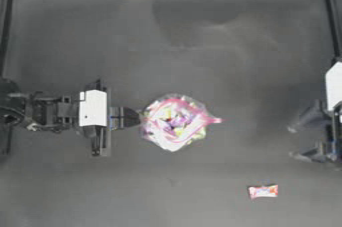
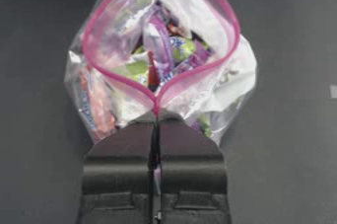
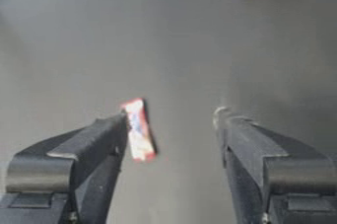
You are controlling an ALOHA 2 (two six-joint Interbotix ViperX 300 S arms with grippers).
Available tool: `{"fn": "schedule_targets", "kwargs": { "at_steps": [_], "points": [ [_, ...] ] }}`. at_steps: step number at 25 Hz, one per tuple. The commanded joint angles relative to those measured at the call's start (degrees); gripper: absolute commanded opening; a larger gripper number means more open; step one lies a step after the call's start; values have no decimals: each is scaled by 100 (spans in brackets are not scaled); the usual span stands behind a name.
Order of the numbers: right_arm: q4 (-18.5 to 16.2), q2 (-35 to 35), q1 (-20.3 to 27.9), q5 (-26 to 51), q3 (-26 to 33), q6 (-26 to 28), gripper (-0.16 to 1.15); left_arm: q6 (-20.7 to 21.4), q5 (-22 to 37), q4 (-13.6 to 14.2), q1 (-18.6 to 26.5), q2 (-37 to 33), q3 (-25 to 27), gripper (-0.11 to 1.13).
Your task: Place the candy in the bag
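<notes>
My left gripper (image 2: 156, 119) is pinching the bag (image 1: 175, 122) at mid-table, holding its mouth open. My right gripper (image 3: 172, 124), jaws spread, is hanging to the right of the candy (image 1: 263, 191) and further back; next, I judge, moving over it, lowering and closing.

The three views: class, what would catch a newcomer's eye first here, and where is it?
The bag stands out most: a clear pouch of colourful sweets at mid-table, its pink-edged mouth gaping open. The left gripper is shut on the bag's seal strip at its left side. Next comes the candy, lying alone on the table toward the right, with the open right gripper off to its right and further back.
</notes>
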State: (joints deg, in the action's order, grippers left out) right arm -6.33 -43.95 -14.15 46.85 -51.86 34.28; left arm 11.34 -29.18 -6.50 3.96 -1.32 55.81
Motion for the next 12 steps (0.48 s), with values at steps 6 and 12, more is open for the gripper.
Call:
{"fn": "schedule_targets", "kwargs": {
  "at_steps": [6,12],
  "points": [
    [-422,738,-896,360,352,923,87,0,-53,0,26,-88,-114,4],
    [-360,1327,-1125,387,483,1125,87,9,-53,9,53,-79,-114,4]
  ]
}}
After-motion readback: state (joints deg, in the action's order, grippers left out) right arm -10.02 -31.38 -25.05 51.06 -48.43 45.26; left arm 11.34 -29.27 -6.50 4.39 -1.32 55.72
